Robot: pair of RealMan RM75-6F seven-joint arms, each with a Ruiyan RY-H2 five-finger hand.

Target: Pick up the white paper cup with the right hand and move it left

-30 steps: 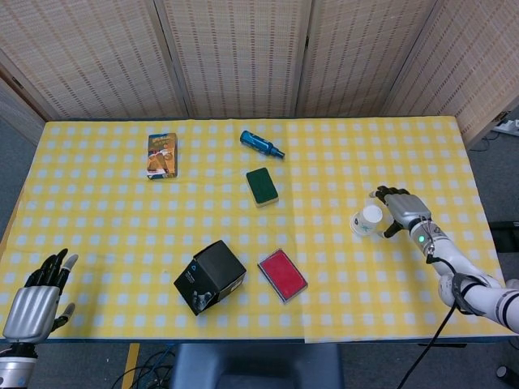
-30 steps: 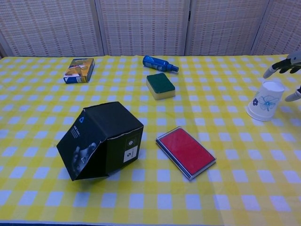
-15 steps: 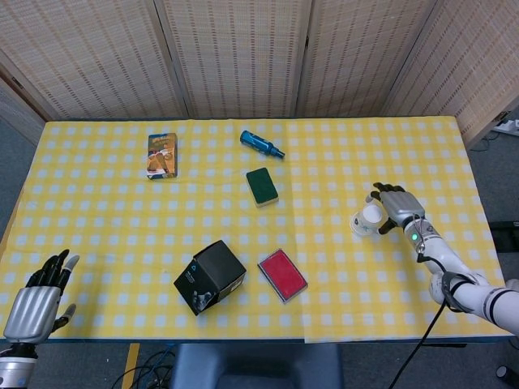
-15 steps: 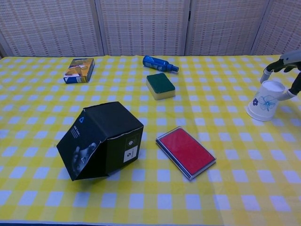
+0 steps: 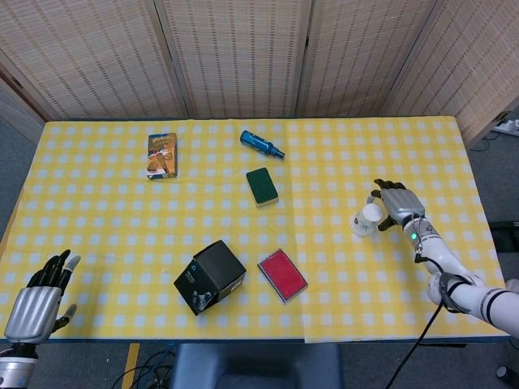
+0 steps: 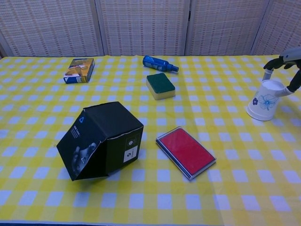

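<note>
Right hand (image 5: 397, 204) grips the upside-down white paper cup (image 6: 265, 100)

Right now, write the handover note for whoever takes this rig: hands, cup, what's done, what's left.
Right hand: closed around the white paper cup at the right side of the table. The cup stands upside down, its wide rim on the cloth.
Left hand: over the near left table corner, fingers apart, holding nothing.
Done: reach and grasp, as far as the views show.
Left: lift the cup and carry it left. The red case, green sponge and black box lie that way, so pick a bare patch short of them.
</note>
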